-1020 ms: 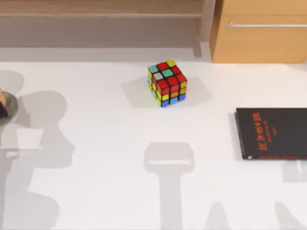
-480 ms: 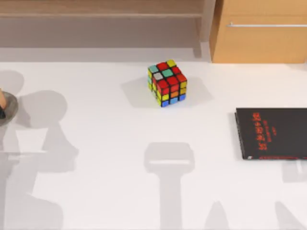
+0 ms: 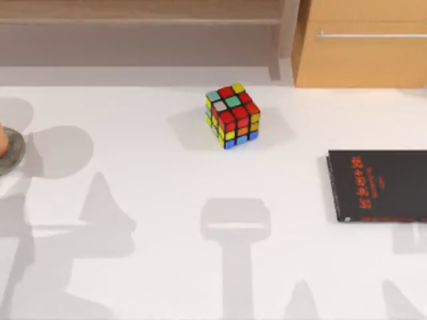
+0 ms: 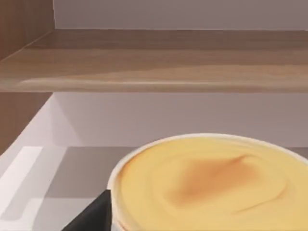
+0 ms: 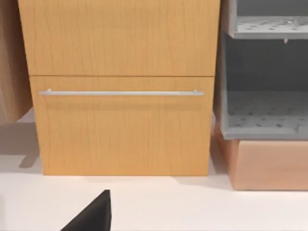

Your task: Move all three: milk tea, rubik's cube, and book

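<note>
Since the earlier top views, the arm shadows at the lower left of the frame have shifted rightward and changed shape, and the dark bit that lay against the tan sliver at the left edge has gone; the cube and the black book have not moved.

In the top view the rubik's cube (image 3: 232,115) stands on the white worktop (image 3: 167,200), slightly above the centre of the frame, with red, green, yellow and grey stickers on its top face. At the left edge, about mid-height, a sliver of the milk tea (image 3: 2,141) sits on a flat grey disc (image 3: 13,155). At the right edge lies a thin black book with red lettering (image 3: 379,185), flat on the worktop and well apart from the cube. Along the top of the frame run a wooden shelf (image 3: 133,20) on the left and a light-wood drawer unit (image 3: 363,53) with a metal handle on the right.

The left wrist view shows the milk tea (image 4: 211,185) close up as a round cup with a creamy tan top and pale rim, with a wooden shelf (image 4: 154,67) behind it. A dark tip of the left hand shows at the bottom edge beside the cup; whether that hand is open or closed, or has hold of the cup, I cannot tell.

The right wrist view faces the drawer unit (image 5: 120,72) and a grey rack (image 5: 264,96) beside it. A dark tip of the right hand shows at the bottom edge; its opening I cannot tell.
</note>
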